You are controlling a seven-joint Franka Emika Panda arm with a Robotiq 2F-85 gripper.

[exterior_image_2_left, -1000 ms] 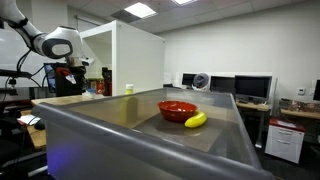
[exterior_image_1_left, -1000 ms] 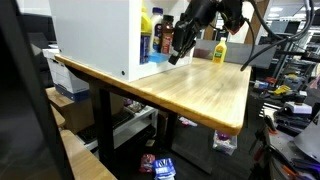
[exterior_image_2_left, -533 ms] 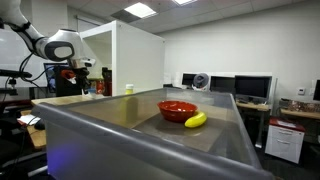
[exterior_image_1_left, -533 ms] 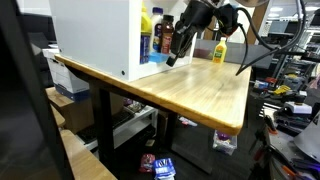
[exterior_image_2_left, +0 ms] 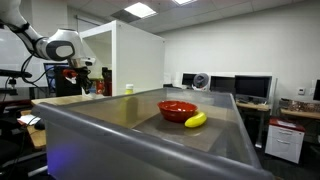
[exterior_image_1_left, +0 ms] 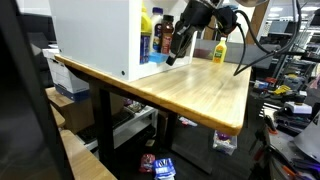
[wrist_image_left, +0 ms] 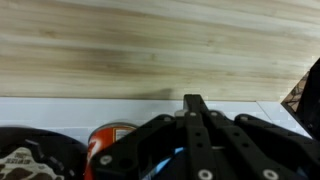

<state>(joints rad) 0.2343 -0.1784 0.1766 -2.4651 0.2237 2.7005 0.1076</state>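
My gripper (exterior_image_1_left: pixel 172 58) is shut with nothing between its fingers, and it hangs just above the wooden table (exterior_image_1_left: pixel 200 90) at the open side of a white cabinet (exterior_image_1_left: pixel 95 35). Beside it stand a yellow bottle (exterior_image_1_left: pixel 157 24) and a dark bottle (exterior_image_1_left: pixel 146 42) on the cabinet's shelf. In the wrist view the closed fingertips (wrist_image_left: pixel 193 101) meet over the white shelf edge (wrist_image_left: pixel 90 104); an orange-topped container (wrist_image_left: pixel 110 141) and a black cap (wrist_image_left: pixel 28 160) lie below them. In an exterior view the arm (exterior_image_2_left: pixel 60 45) shows at far left.
A yellow squeeze bottle (exterior_image_1_left: pixel 219 50) stands on the table behind the gripper. A red bowl (exterior_image_2_left: pixel 177 108) and a banana (exterior_image_2_left: pixel 195 120) lie in a grey tray (exterior_image_2_left: pixel 120 125). Boxes and clutter sit under and around the table (exterior_image_1_left: pixel 160 165).
The gripper has edged slightly toward the bottles at the cabinet; it stays shut. Nothing else has moved.
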